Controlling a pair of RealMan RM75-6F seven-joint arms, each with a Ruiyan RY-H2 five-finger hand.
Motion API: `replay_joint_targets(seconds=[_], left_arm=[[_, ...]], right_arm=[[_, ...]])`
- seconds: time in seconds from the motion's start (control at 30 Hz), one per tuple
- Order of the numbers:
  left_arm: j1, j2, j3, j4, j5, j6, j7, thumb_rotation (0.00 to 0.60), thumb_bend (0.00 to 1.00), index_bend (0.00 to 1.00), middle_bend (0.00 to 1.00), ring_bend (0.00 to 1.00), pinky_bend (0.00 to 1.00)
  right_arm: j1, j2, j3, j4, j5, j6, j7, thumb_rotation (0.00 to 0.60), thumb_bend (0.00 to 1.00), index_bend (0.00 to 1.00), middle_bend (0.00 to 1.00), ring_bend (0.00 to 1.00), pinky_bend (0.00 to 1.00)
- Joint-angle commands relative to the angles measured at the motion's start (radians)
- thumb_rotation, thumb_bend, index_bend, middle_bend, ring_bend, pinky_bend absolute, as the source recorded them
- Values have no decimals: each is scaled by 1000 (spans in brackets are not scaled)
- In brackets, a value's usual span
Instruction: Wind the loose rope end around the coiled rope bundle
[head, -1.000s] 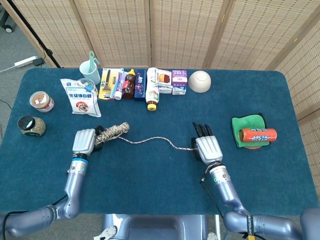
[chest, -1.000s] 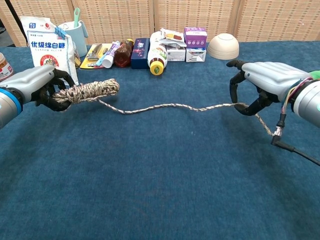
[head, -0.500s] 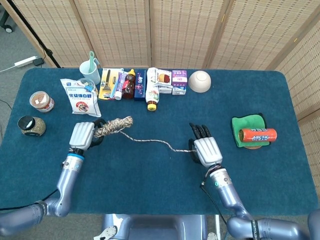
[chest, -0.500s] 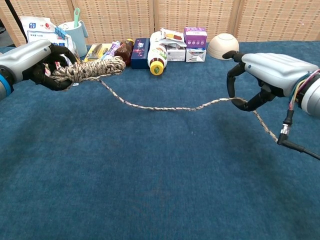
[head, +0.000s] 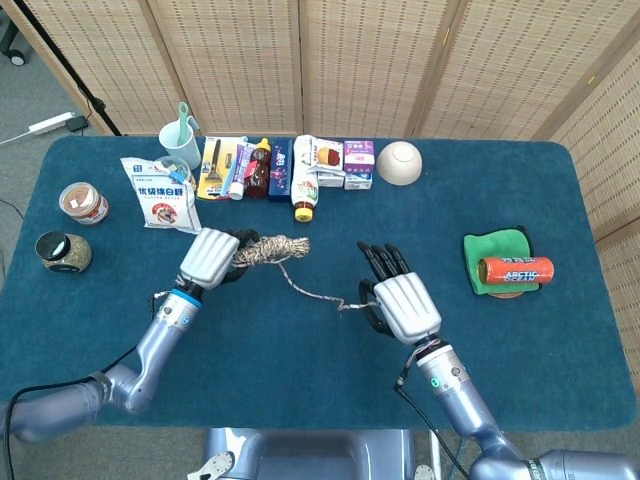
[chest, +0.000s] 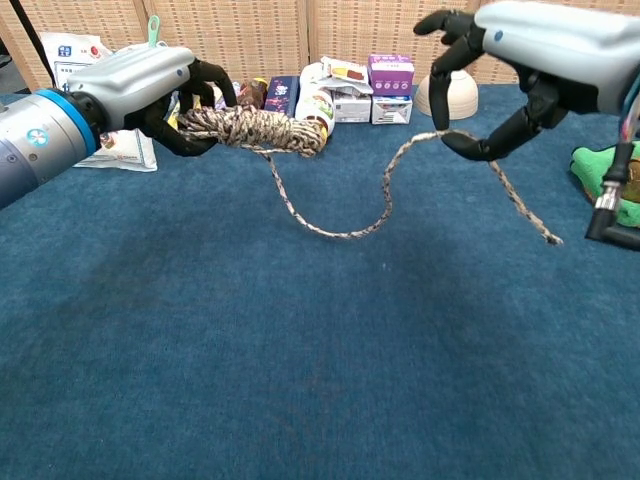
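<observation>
Braided in tan and brown flecks, the coiled rope bundle (chest: 252, 128) sat lifted off the blue bench (head: 300, 380), gripped at one end by my left robot hand (head: 208, 258), whose dark fingers (chest: 196, 88) were curled around it. From the head view it lay at about ten o'clock of the bench's middle, its free tip pointing toward three o'clock. My right robot hand (head: 398, 303) was raised too, at roughly four o'clock from the bundle, and held the loose rope end (chest: 400, 165) pinched between thumb and a finger, the other fingers spread apart above it.

I judged the winding not yet started. No fresh turn of the loose strand crossed the bundle; the strand left the bundle near its middle, sagged in a slack loop down toward the bench, climbed to my right pinch, and then trailed off past it with its frayed tip hanging free. Both ends of the job were secured, and that was all that was done. What remained was every wrap: carrying the strand over and round the bundle, again and again, until the slack was used up.

The bundle itself looked tight, lumpy and short, its coils packed side by side.
</observation>
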Motion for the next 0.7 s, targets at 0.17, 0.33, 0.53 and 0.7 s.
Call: replay_joint_targets(seconds=[0.17, 0.33, 0.53, 0.7], left_arm=[[-17, -43, 11, 29, 0, -4, 2, 600, 540, 669, 592, 580, 741], [-16, -49, 39, 49, 24, -2, -6, 600, 540, 671, 591, 580, 741], [-26, -71, 53, 98, 53, -3, -58, 600, 540, 673, 591, 580, 741], [-35, -90, 65, 128, 82, 5, -81, 600, 541, 682, 593, 581, 741]], right_arm=[[60, 56, 69, -128, 83, 1, -93, 600, 486, 636, 0, 0, 0], [99, 68, 109, -156, 140, 11, -129, 600, 486, 636, 0, 0, 0], [149, 88, 158, -202, 202, 31, -185, 600, 486, 639, 0, 0, 0], [191, 100, 201, -230, 268, 49, -214, 600, 486, 643, 0, 0, 0]])
